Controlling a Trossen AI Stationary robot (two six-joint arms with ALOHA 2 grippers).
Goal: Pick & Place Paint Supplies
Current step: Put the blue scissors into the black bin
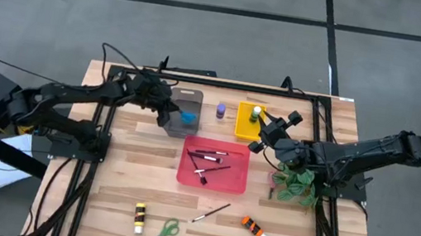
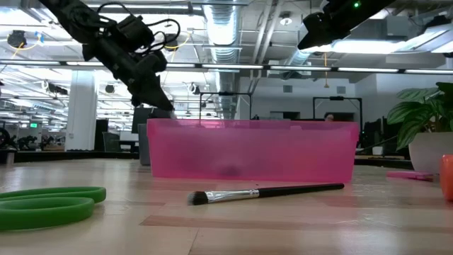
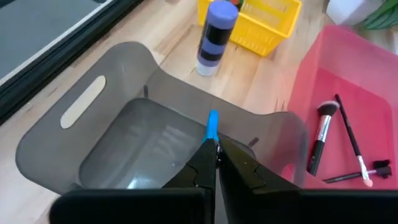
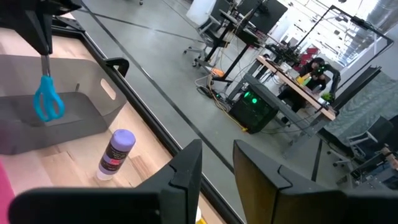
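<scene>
Blue-handled scissors (image 4: 47,99) hang pinched in my left claw (image 3: 214,152), over the grey tray (image 3: 74,155); my right claw (image 4: 217,163) hovers spread and empty above the yellow tray (image 1: 245,123).

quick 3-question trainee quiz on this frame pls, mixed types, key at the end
1. True or false: the left gripper holds the blue scissors over the grey tray.
2. Which tray holds paintbrushes? A) yellow B) red C) grey
3. Fill in: the purple bottle stands on the table between the grey tray and the ____ tray.

Key: 1 true. 2 B, the red tray. 3 yellow: the yellow tray, where the open right gripper hovers.
</scene>
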